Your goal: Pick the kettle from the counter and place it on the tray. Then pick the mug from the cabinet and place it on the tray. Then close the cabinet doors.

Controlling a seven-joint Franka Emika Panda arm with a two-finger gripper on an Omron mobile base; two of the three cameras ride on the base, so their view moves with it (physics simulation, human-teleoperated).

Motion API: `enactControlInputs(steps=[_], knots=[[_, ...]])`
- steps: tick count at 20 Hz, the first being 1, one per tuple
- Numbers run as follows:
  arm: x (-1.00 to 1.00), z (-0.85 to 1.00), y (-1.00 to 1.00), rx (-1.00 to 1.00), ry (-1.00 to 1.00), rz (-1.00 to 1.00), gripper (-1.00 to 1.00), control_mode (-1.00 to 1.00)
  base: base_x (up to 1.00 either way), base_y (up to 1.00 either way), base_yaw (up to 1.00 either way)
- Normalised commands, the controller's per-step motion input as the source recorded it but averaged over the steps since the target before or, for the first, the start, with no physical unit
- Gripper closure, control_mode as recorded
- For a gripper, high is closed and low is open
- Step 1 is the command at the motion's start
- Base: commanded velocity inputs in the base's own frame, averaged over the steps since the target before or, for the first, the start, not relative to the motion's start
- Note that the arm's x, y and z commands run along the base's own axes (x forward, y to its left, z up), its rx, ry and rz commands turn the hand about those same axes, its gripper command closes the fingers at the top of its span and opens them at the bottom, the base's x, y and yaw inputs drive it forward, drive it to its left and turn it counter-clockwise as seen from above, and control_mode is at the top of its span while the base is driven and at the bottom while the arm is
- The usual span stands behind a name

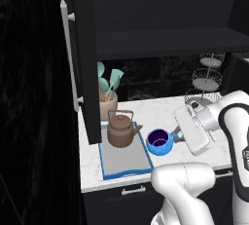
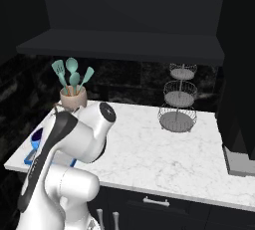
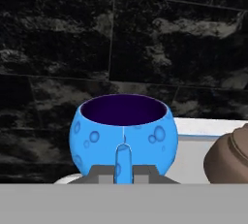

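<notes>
— Gripper (image 3: pixel 123 170) jaws pinch the handle of the round bright blue mug (image 1: pixel 159 141), just right of the blue-rimmed grey tray (image 1: pixel 124 159). Squat brown kettle (image 1: pixel 120 129) already sits on that tray

— Left: mug onto it, then both black cabinet doors (image 1: pixel 80 58) beyond

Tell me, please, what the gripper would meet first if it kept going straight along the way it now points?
The gripper is shut on the mug by its handle, so the mug leads. Straight ahead, the line seems to cross the tray just in front of the kettle; depth is unclear, so the mug might brush it.
</notes>
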Motion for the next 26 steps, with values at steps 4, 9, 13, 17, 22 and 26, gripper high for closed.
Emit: enactControlInputs(steps=[4,9,13,17,22,26], knots=[[0.01,-0.57,0.14,0.04,0.0,0.1,1.0,-1.0,0.0,0.0,0.0],[0.04,-0.55,0.11,0.11,-0.03,0.13,1.0,-1.0,0.0,0.0,0.0],[0.02,-0.46,0.01,0.18,-0.04,0.14,1.0,-1.0,0.0,0.0,0.0],[0.03,-0.38,0.04,0.14,-0.03,0.12,1.0,-1.0,0.0,0.0,0.0],[0.09,-0.35,0.08,0.07,-0.01,0.09,1.0,-1.0,0.0,0.0,0.0],[0.24,-0.29,0.02,0.07,0.0,0.06,1.0,-1.0,0.0,0.0,0.0]])
